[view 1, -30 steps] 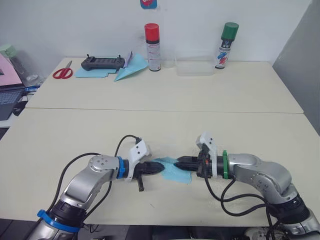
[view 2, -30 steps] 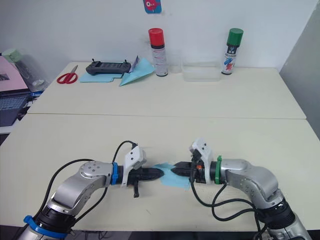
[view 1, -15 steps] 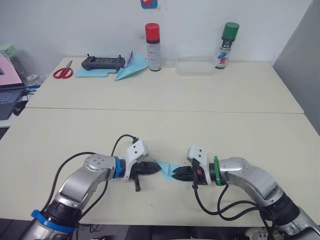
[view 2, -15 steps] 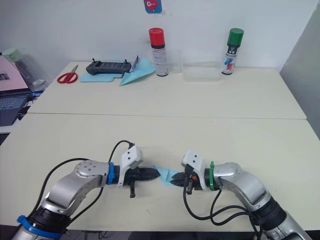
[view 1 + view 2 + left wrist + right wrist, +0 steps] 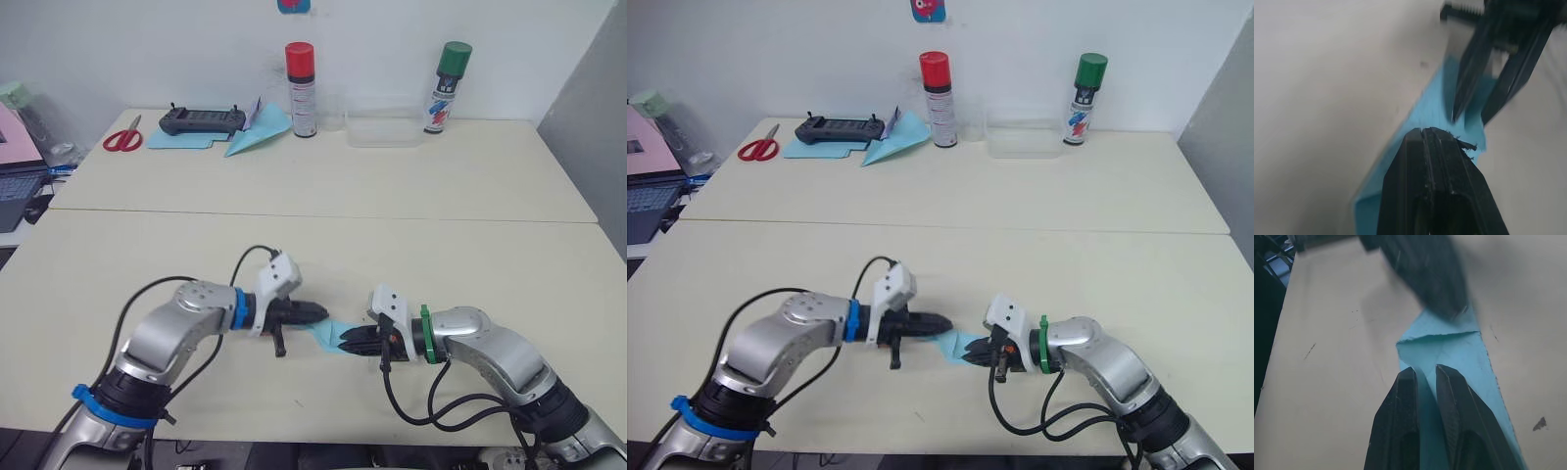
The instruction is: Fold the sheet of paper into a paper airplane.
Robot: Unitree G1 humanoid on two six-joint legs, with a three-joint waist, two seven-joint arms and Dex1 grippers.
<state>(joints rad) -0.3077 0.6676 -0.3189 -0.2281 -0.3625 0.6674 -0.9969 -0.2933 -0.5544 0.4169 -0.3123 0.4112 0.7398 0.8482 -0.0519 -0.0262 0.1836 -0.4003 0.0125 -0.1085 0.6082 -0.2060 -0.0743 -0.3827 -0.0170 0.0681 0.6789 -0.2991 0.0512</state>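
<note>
The sheet of paper (image 5: 328, 333) is light blue and folded into a small pointed strip, lying on the near table between my two grippers. My left gripper (image 5: 319, 313) is shut, its tip resting at the paper's left end (image 5: 1415, 115); whether it pinches the paper I cannot tell. My right gripper (image 5: 345, 341) comes in from the right, fingers (image 5: 1400, 391) nearly together with a raised fold of the paper (image 5: 1449, 352) between them. The two tips sit a few centimetres apart.
At the back of the far table stand a red-capped spray can (image 5: 301, 88), a green-capped can (image 5: 443, 86) and a clear tray (image 5: 382, 127). A long blue paper dart (image 5: 257, 137), a black controller (image 5: 201, 120) and red scissors (image 5: 122, 140) lie back left.
My right gripper has moved left onto the paper, which is now bunched narrower. My left gripper has shifted slightly right and away from me, staying shut at the paper's end.
</note>
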